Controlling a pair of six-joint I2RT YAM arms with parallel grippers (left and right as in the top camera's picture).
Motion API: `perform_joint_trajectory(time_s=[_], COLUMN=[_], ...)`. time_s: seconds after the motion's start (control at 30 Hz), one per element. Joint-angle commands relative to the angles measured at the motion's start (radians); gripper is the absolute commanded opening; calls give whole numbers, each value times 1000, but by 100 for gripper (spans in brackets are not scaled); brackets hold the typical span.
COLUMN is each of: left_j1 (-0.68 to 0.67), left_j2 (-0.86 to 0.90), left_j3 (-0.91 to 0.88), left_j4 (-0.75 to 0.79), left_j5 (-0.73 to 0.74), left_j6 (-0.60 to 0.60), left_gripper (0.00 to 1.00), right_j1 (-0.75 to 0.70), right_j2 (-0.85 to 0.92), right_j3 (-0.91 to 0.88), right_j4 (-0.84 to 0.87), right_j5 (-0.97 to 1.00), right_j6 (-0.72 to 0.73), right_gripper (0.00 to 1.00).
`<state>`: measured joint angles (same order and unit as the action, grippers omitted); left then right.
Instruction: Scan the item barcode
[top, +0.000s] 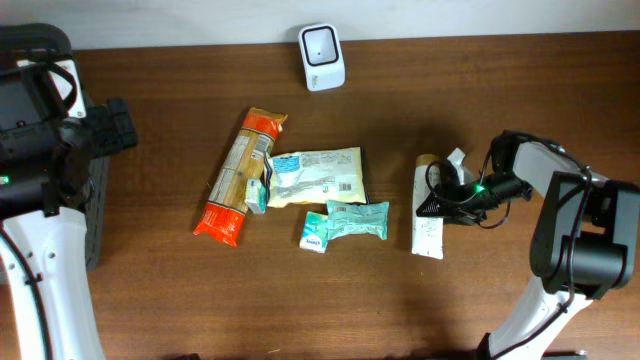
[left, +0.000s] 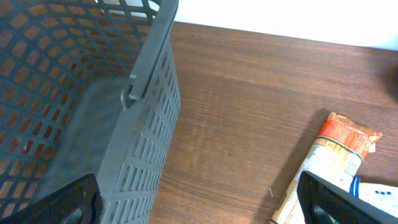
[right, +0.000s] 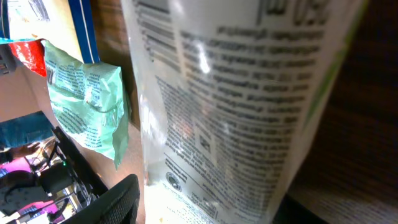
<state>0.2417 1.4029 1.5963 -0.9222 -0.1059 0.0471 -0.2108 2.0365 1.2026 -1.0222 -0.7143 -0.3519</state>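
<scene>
Scan not done: tube (top: 428, 214) on table (top: 500, 300), scanner (top: 322, 44) far off. Left jaws wide, empty; right jaws around tube, grip unclear.

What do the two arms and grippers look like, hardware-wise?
Left arm: white lower link, bulky black upper housings and wrist. Its fingers are flat matte black. Right arm: white base link, grey and black segments, loose black cables near the wrist and a small green LED. Right gripper is black.
</scene>
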Motion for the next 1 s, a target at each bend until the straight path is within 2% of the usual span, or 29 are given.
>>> perform_joint_trajectory(time_s=[0.0, 0.03, 0.1, 0.17, 0.27, 0.37, 0.47, 0.5, 0.53, 0.57, 0.63, 0.77, 0.83, 0.97], left_j1=[3, 3, 4, 3, 3, 3, 3, 3, 4, 3, 4, 3, 4, 3], left_j2=[-1, -1, -1, -1, -1, -1, -1, -1, -1, -1, -1, -1, -1, -1], left_j3=[7, 7, 7, 7, 7, 7, 7, 7, 7, 7, 7, 7, 7, 7], left_j4=[3, 3, 3, 3, 3, 3, 3, 3, 3, 3, 3, 3, 3, 3], left_j5=[-7, -7, -7, -7, -7, -7, -7, -7, -7, -7, -7, -7, -7, -7], left_j6=[-9, -9, -9, -9, -9, -9, -9, -9, -9, -9, -9, -9, -9, -9], left_gripper=[99, 99, 99, 99, 99, 99, 99, 99, 99, 99, 99, 99, 99, 99], right_j1=[-1, -1, -1, 1, 42, 203, 412, 475, 521, 538, 529, 429, 386, 293], right_j2=[31, 31, 30, 26, 3, -22, -19, -18, -18, -18, -18, -18, -18, -18], right_j3=[-68, -67, -49, 11, 164, 310, 316, 316, 316, 316, 314, 206, 181, 113], right_j4=[68, 100, 125, 88, -63, -142, -140, -128, -103, -87, -73, -23, -21, -33], right_j5=[93, 93, 85, 74, 120, 462, 715, 753, 755, 753, 744, 494, 430, 307], right_j6=[31, 85, 159, 205, 206, 329, 391, 394, 396, 419, 470, 447, 426, 283], right_gripper=[42, 23, 5, 4, 4, 4, 4, 5, 19, 38, 55, 57, 56, 54])
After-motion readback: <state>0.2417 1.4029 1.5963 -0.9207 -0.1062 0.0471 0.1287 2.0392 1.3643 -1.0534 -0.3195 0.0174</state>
